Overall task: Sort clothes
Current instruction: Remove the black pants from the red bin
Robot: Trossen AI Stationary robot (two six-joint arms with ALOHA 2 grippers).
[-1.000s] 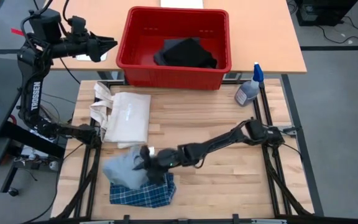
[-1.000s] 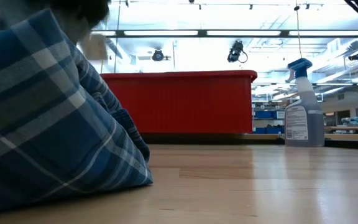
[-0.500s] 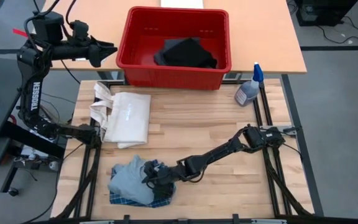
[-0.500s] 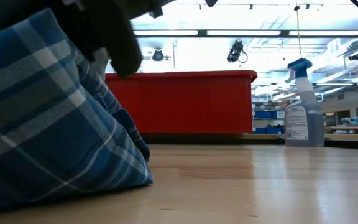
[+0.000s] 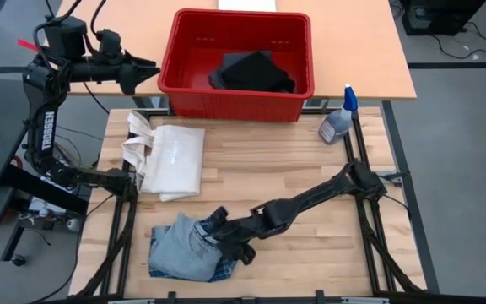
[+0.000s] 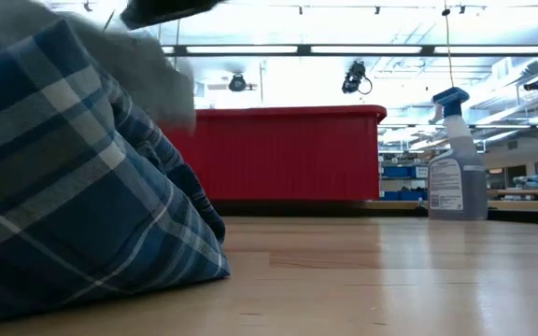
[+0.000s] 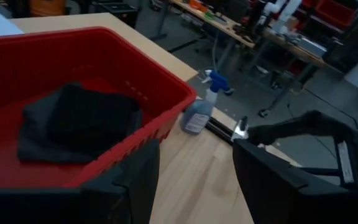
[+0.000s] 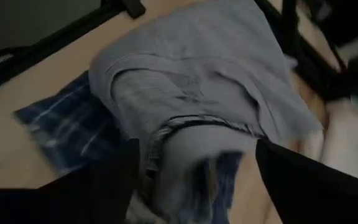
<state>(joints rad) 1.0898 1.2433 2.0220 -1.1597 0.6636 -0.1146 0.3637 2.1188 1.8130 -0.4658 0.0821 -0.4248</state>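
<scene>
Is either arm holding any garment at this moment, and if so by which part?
Left tool holds nothing, open beside the red bin. Right tool sits open at the grey garment on the plaid cloth, apparently at its right edge; a firm hold cannot be confirmed.

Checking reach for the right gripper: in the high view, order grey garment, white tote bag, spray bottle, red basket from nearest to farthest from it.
From the right gripper:
1. Grey garment, right beside it, on the plaid cloth.
2. White tote bag, table's left side.
3. Spray bottle, right edge.
4. Red basket, far side; close to the bottle's distance.

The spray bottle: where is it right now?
In the high view, the spray bottle stands at the table's far right edge, just right of the red bin.
</scene>
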